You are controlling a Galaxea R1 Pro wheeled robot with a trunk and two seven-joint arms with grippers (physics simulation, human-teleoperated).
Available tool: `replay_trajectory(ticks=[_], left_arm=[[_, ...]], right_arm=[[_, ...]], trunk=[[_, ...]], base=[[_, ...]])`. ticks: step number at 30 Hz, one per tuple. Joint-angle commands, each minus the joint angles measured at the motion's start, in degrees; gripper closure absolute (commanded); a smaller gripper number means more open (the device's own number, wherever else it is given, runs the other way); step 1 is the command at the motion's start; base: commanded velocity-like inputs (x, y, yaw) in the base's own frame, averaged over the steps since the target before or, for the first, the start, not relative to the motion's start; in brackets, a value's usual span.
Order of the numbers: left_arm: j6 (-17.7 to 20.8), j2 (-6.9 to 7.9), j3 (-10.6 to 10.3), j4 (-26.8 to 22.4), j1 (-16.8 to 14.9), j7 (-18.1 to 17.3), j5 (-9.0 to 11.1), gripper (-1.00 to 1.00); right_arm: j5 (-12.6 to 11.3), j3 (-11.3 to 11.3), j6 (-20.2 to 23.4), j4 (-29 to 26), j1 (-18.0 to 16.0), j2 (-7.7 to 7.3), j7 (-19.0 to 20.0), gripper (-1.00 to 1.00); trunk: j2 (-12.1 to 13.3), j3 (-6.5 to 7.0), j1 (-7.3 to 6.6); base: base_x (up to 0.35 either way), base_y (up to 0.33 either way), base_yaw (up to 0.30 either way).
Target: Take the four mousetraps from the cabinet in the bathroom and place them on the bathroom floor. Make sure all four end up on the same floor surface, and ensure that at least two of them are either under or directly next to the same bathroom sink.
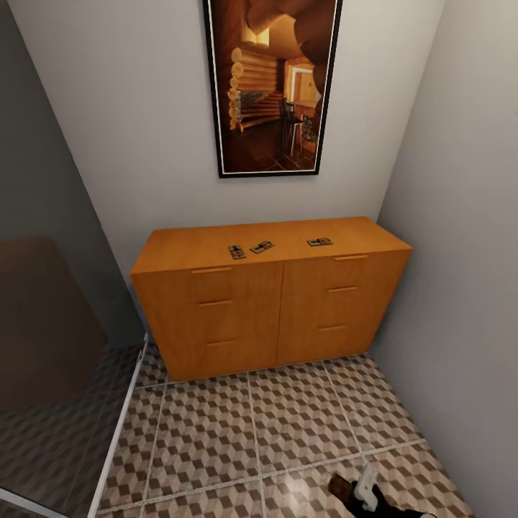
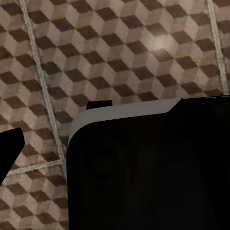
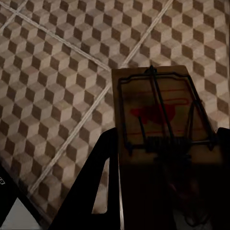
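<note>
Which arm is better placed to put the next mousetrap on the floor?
The right. Its gripper already holds a mousetrap above the bathroom floor. Three mousetraps remain on the cabinet.

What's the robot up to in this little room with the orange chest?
It is moving mousetraps off the cabinet onto the tiled bathroom floor. Three traps lie on the cabinet top: two close together, one further right. The right gripper holds a fourth mousetrap above the floor, low in the head view. No sink can be seen.
</note>
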Motion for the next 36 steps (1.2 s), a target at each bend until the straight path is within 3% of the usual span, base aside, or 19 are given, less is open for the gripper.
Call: replay_trajectory(ticks=[1,5,8,11,13,14,15,16,17,18,20,23,30,32,36], left_arm=[[-0.18,0.01,-0.44,0.06,-0.04,0.32,-0.04,-1.0],[-0.19,0.03,-0.44,0.04,-0.04,0.32,-0.04,-1.0],[-0.21,0.1,-0.4,0.0,-0.04,0.32,-0.04,-1.0],[-0.22,0.12,-0.4,-0.02,-0.04,0.32,-0.04,-1.0],[-0.22,0.12,-0.37,-0.02,-0.04,0.32,-0.04,-1.0],[-0.22,0.14,-0.36,-0.02,-0.04,0.32,-0.04,-1.0],[-0.22,0.14,-0.36,-0.02,-0.04,0.32,-0.04,-1.0],[-0.22,0.17,-0.36,-0.02,-0.04,0.32,-0.04,-1.0],[-0.22,0.17,-0.35,-0.03,-0.04,0.32,-0.04,-1.0],[-0.22,0.19,-0.35,-0.03,-0.04,0.32,-0.04,-1.0],[-0.22,0.2,-0.35,-0.03,-0.04,0.32,-0.04,-1.0],[-0.22,0.21,-0.35,-0.03,-0.04,0.32,-0.04,-1.0],[-0.22,0.21,-0.35,-0.03,-0.04,0.32,-0.04,-1.0],[-0.19,0.21,-0.35,-0.03,-0.04,0.32,-0.04,-1.0],[-0.21,0.21,-0.35,-0.03,-0.04,0.32,-0.04,-1.0]], right_arm=[[-0.64,0.09,-0.72,-0.03,0.92,0.03,-0.85,1.0],[-0.77,0.02,-2.22,-0.01,3.81,0.57,-4.65,1.0],[-1.01,-0.12,-3.06,0.0,6.03,3.0,-11.8,1.0],[-1.15,-0.76,-3.31,-0.19,6.76,4.56,-13.35,1.0],[-1.28,-2.72,-3.4,-0.37,7.01,5.31,-13.73,1.0],[-1.3,-5.42,-3.43,-0.47,7.11,5.67,-13.82,1.0],[-1.3,-5.42,-3.43,-0.47,7.11,5.67,-13.82,1.0],[-1.21,-9.73,-3.43,-0.63,7.17,5.93,-13.49,1.0],[-1.15,-12.05,-3.42,-0.72,7.19,6.03,-13.14,1.0],[-1.07,-15.89,-3.45,-0.9,7.22,6.14,-12.67,1.0],[-1.04,-19.43,-3.51,-1.35,7.25,6.24,-12.35,1.0],[-1.04,-21.95,-3.61,-2.82,7.27,6.28,-12.12,1.0],[-1.12,-23.04,-3.61,-7.42,7.27,6.33,-12.73,1.0],[-1.14,-23.09,-3.67,-8.07,7.27,6.38,-14.41,1.0],[-1.26,-23.17,-5.63,-8.41,7.27,6.38,-21.54,1.0]], trunk=[[-0.02,-0.04,0.0],[-0.02,-0.04,0.0],[-0.02,-0.04,0.0],[-0.02,-0.04,0.0],[-0.02,-0.04,0.0],[-0.02,-0.04,0.0],[-0.02,-0.04,0.0],[-0.02,-0.04,0.0],[-0.02,-0.04,0.0],[-0.02,-0.04,0.0],[-0.02,-0.04,0.0],[-0.02,-0.04,0.0],[-0.02,-0.04,0.0],[-0.02,-0.04,0.0],[-0.02,-0.04,0.0]], base=[[0.0,0.0,0.0],[0.0,0.0,0.0],[0.0,0.0,0.0],[0.0,0.0,0.0],[0.0,0.0,0.0],[0.0,0.0,0.0],[0.0,0.0,0.0],[0.0,0.0,0.0],[0.0,0.0,0.0],[0.0,0.0,0.0],[0.0,0.0,0.0],[0.0,0.0,0.0],[0.0,0.0,0.0],[0.0,0.0,0.0],[0.0,0.0,0.0]])
